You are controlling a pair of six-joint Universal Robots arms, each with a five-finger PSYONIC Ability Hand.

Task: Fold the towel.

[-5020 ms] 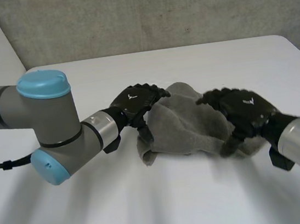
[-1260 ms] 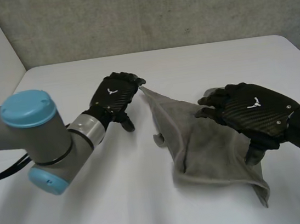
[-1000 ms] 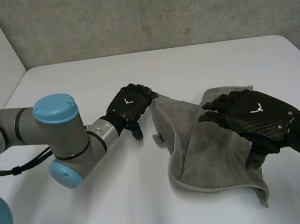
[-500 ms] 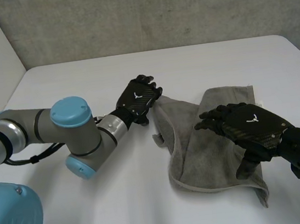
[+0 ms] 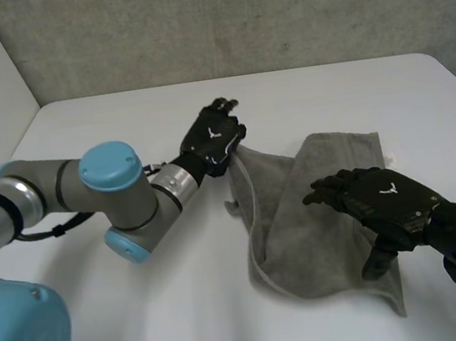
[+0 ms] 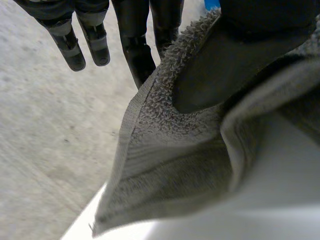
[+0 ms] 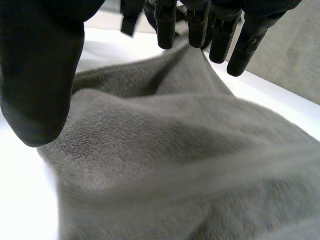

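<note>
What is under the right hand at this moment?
The grey towel lies under the palm of the right hand, on the white table. In the head view the hand covers part of the towel. Whether its fingers touch the cloth cannot be told.

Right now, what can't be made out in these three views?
1. Head view: the right hand hides the towel beneath it, so contact between palm and cloth is unclear.
2. Left wrist view: the left hand's thumb covers the pinched towel corner; the picture edge cuts off the rest.
3. Right wrist view: the towel's edges run past the frame, so its outline is unknown.
</note>
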